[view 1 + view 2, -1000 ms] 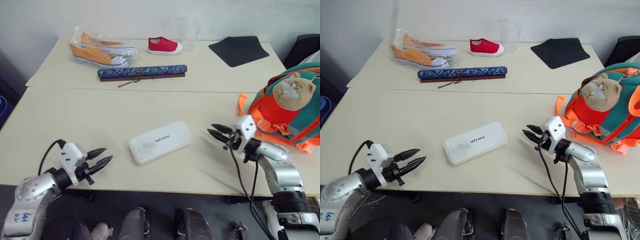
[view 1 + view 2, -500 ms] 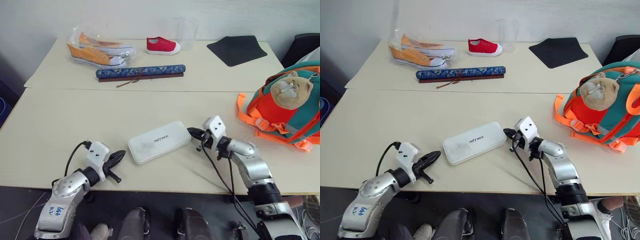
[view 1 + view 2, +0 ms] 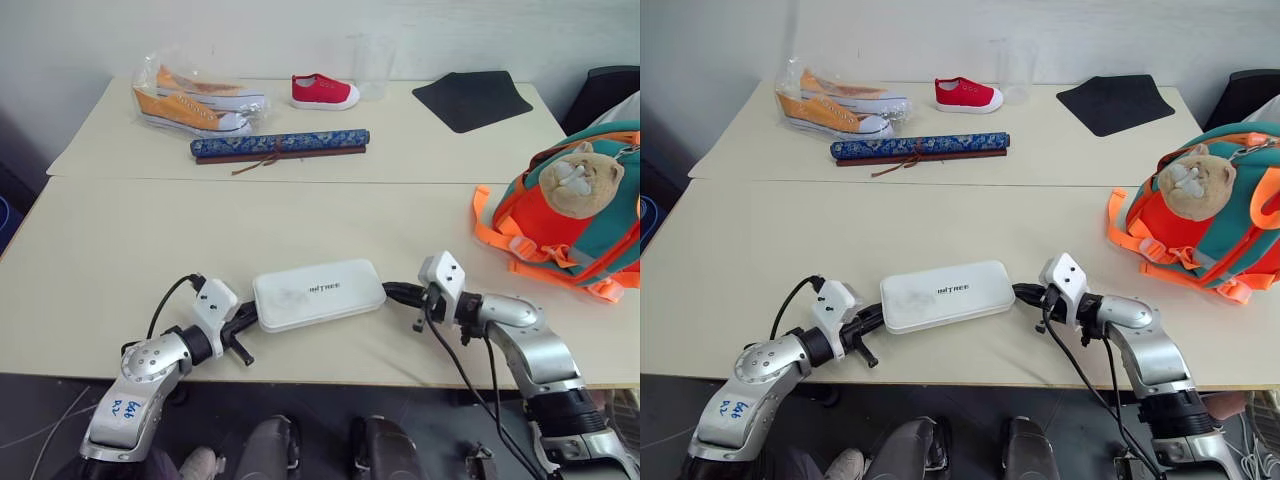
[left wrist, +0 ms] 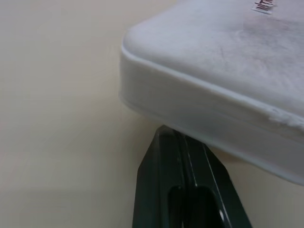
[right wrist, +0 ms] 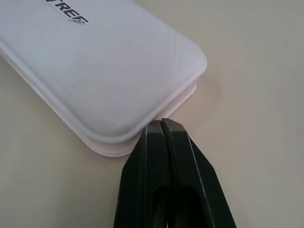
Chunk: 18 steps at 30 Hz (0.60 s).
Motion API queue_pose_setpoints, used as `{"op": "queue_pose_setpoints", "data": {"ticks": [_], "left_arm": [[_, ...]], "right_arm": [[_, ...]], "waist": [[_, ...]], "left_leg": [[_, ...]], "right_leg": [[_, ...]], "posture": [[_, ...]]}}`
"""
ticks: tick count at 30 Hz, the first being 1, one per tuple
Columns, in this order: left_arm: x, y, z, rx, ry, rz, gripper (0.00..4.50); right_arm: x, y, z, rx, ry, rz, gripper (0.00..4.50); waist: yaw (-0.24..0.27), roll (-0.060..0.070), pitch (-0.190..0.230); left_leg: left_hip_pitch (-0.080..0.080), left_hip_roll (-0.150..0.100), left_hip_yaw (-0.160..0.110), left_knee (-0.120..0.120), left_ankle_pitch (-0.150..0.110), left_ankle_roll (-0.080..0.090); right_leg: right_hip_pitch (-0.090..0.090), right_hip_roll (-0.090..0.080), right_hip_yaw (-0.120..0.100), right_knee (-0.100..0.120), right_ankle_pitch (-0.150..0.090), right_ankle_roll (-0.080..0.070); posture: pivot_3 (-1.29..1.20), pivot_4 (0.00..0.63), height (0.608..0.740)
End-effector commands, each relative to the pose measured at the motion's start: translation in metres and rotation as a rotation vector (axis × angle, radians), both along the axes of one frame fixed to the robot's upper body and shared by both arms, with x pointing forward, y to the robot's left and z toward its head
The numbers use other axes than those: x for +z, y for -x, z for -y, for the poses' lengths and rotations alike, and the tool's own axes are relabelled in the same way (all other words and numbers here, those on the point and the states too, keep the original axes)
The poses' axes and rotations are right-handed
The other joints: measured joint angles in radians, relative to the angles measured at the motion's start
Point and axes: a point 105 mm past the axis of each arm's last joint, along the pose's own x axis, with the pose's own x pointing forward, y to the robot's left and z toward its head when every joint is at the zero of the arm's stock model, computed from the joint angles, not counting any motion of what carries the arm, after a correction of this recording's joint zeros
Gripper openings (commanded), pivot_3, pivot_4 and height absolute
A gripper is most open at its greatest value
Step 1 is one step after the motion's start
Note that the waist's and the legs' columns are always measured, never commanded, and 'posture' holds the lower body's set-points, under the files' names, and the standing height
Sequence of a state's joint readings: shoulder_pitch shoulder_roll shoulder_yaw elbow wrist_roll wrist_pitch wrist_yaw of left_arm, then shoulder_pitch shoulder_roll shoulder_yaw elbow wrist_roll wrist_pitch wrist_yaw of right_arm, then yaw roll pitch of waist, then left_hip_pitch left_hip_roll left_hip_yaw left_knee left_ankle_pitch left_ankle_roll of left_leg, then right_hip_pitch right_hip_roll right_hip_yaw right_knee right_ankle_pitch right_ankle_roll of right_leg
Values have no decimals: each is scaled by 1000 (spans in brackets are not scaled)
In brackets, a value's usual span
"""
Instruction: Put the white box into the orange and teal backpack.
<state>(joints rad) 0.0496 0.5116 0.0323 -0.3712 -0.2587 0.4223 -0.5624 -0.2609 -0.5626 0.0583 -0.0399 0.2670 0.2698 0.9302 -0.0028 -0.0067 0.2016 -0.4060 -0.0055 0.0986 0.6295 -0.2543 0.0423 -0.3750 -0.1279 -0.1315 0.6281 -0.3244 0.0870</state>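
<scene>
L gripper (image 3: 243, 318) & R gripper (image 3: 393, 293), both fingers closed tight, press opposite ends of white box (image 3: 318, 294). Prob squeezing it between tips to lift toward backpack (image 3: 575, 215).

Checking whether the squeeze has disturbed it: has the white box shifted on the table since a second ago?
Yes. The white box has turned from a diagonal to lie nearly parallel with the table's near edge, both shut grippers at its ends.
</scene>
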Motion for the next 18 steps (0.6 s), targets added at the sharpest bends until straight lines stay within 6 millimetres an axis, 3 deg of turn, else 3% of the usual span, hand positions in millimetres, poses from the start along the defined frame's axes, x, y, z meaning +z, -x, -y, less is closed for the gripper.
{"op": "queue_pose_setpoints", "data": {"ticks": [1,6,10,15,18], "left_arm": [[4,5,-19,49,-30,24,18],[6,17,-34,96,-24,26,18],[22,16,-20,82,78,81,18],[18,7,-2,46,84,67,18],[5,2,-3,62,37,20,18]], "right_arm": [[13,1,5,-11,-13,45,0],[13,0,9,-26,-11,50,0],[11,-3,9,-25,-8,52,0],[10,-4,6,-6,-8,49,0],[10,-4,4,6,-4,46,0]], "waist": [[1,0,0],[2,0,0],[7,0,0],[12,0,0],[14,0,0]], "left_leg": [[0,0,0,0,0,0],[0,0,0,1,0,0],[0,0,0,1,-1,1],[0,0,0,1,-1,1],[0,0,0,1,0,1]], "right_leg": [[0,0,0,0,0,0],[0,0,0,-1,0,0],[0,-1,0,-1,0,0],[1,-1,0,-1,0,0],[0,0,0,0,0,0]], "posture": [[0,150,740],[0,150,740],[0,150,740],[0,150,740],[0,150,740]]}}
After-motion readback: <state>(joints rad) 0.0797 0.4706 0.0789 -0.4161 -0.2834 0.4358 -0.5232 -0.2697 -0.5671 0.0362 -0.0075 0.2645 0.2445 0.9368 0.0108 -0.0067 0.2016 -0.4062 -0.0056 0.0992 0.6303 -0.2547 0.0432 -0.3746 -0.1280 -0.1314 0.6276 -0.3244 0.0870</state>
